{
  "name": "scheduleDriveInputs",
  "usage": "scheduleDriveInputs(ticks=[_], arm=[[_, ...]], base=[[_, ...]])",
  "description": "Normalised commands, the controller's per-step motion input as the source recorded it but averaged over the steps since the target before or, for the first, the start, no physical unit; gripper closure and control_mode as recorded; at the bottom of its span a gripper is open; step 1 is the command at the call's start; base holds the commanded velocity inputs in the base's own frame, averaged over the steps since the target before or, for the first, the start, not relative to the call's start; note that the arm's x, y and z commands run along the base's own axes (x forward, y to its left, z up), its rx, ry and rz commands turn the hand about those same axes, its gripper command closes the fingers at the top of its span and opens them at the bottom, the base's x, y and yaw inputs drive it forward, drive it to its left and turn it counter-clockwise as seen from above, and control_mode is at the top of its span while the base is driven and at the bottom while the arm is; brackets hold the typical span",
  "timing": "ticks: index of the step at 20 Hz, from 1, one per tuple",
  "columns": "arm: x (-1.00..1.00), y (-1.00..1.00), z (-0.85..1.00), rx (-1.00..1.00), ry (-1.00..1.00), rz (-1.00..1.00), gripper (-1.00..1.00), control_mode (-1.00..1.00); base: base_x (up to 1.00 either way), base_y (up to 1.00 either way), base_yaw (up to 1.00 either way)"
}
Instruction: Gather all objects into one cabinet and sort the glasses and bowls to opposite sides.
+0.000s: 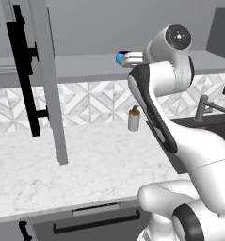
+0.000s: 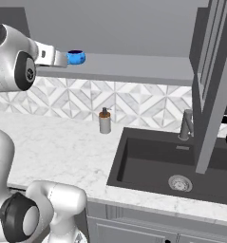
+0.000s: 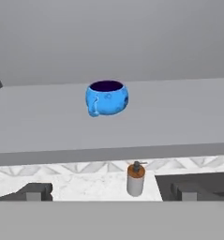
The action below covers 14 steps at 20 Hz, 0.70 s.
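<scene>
Left base view, left to right: a tall grey cabinet door with a long black bar handle stands open over the marble counter; a soap dispenser sits by the patterned backsplash; the white arm rises at right, its gripper raised to the grey shelf, jaws spread wide and holding nothing. Just beyond the fingertips rests the blue bowl, upright on the shelf. In the hand view, the bowl sits alone mid-shelf, dark inside, apart from the fingers. Right base view shows the bowl left of the dark sink and faucet.
</scene>
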Motion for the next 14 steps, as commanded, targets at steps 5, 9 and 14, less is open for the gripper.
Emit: scheduleDriveInputs(ticks=[5, 9, 14], arm=[[0.30, 0.20, 0.04, 0.00, -0.06, 0.00, -1.00, -1.00], [0.26, 0.20, 0.04, 0.00, -0.06, 0.00, -1.00, -1.00], [0.25, 0.19, 0.18, 0.00, -0.09, 0.00, -1.00, -1.00]], base=[[0.00, 0.00, 0.00], [0.00, 0.00, 0.00], [0.00, 0.00, 0.00]])
